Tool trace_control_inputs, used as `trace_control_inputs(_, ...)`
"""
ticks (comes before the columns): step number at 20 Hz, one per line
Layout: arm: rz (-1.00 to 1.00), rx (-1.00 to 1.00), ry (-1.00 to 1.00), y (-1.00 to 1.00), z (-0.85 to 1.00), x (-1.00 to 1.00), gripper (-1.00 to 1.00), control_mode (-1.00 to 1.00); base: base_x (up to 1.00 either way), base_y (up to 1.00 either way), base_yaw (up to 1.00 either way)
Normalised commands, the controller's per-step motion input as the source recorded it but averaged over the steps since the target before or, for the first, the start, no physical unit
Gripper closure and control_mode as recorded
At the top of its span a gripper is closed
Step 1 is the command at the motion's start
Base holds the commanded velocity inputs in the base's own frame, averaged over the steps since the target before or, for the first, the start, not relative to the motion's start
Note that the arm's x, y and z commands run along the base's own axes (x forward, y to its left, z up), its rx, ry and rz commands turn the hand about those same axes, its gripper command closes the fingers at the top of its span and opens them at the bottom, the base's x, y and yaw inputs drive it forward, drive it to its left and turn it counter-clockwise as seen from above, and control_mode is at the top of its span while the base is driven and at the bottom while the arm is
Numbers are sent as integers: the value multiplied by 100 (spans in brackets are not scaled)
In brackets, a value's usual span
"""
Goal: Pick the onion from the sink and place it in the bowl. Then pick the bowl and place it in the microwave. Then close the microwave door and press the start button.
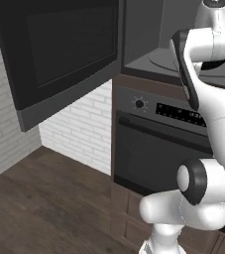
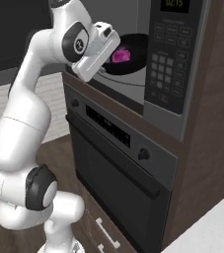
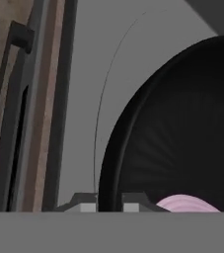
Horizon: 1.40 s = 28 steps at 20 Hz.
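Item: black bowl with the magenta onion inside it, both within the grey cavity of the microwave, over the round turntable; I cannot tell whether the bowl is fully set down. Item: gripper, its two finger tips straddling the bowl's near rim in my hand view, jaws drawn narrow and clamped on that rim as far as I can judge; the white hand reaches in through the opening in the right base view. Item: microwave door, swung wide to the left, dark glass facing the room. Item: control panel with keypad, right of the cavity. Item: oven below, with knob and display strip, not part of my job. Step in hand, by my reading: placing the bowl in the microwave, onion step done. Next move calls for lowering the bowl flat onto the turntable, releasing the rim, drawing the hand straight out clear of the frame, then reaching for the door
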Motion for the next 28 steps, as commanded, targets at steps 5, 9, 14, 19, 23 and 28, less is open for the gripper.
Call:
trace_control_inputs(5, 0, 9, 0, -4, -24, 48, 100, -100, 0, 0, 0)
trace_control_inputs(9, 0, 7, 0, -21, -7, 55, 100, -100, 0, 0, 0)
trace_control_inputs(14, 0, 2, 3, -18, -13, 58, -100, -100, 0, 0, 0)
trace_control_inputs(19, 0, 1, -8, -2, -1, 17, -100, -100, 0, 0, 0)
trace_control_inputs(23, 0, -2, -26, 0, 0, 0, -100, -100, 0, 0, 0)
trace_control_inputs(28, 1, -9, -54, 27, -4, -9, -100, -100, 0, 0, 0)
